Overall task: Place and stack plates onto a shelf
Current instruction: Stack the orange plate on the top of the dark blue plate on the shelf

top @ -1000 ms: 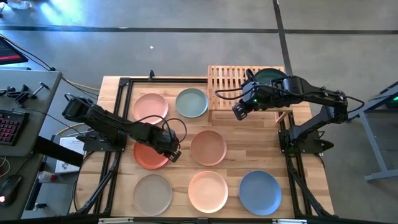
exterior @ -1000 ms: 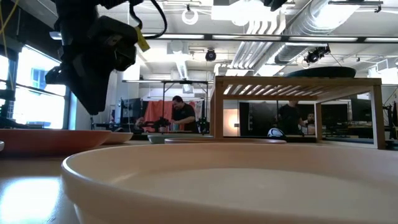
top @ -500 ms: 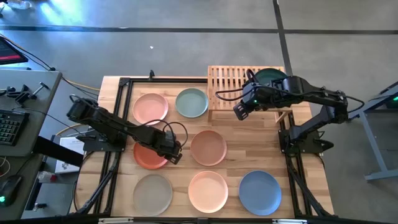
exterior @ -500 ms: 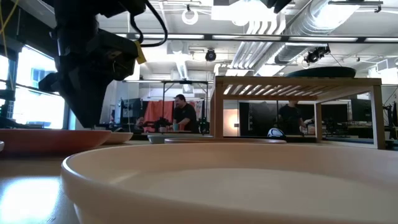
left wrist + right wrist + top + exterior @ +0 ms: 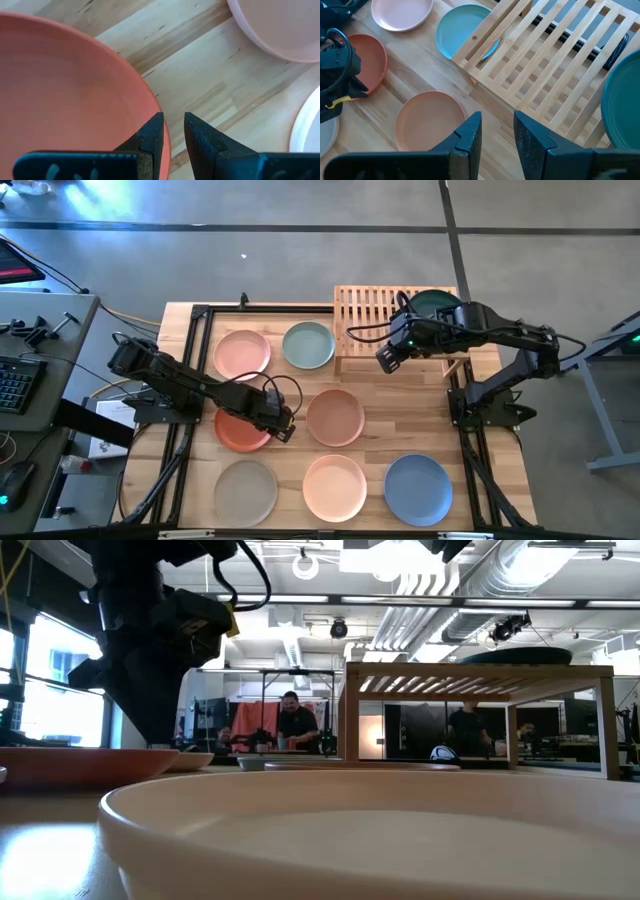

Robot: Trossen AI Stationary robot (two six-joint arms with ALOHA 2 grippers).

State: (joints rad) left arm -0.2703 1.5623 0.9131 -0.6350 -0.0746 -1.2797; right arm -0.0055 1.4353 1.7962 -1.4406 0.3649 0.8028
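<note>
A butcher-block worktop (image 5: 390, 438) stands on a grey floor (image 5: 300, 260). A keyboard (image 5: 18, 385) lies on a desk at far left. People (image 5: 295, 725) sit in the room beyond.

Butcher-block tabletop (image 5: 390, 448) with a black frame (image 5: 196, 330), standing on a grey concrete floor (image 5: 300, 250) crossed by dark seams. Beside the table, a grey side desk (image 5: 40, 340) bearing a keyboard (image 5: 12, 387). At table level: an open workshop with white ceiling ducts (image 5: 460, 590), strip lighting (image 5: 380, 555), a bright window (image 5: 55, 690), and people (image 5: 295, 722) working at distant benches.
</note>
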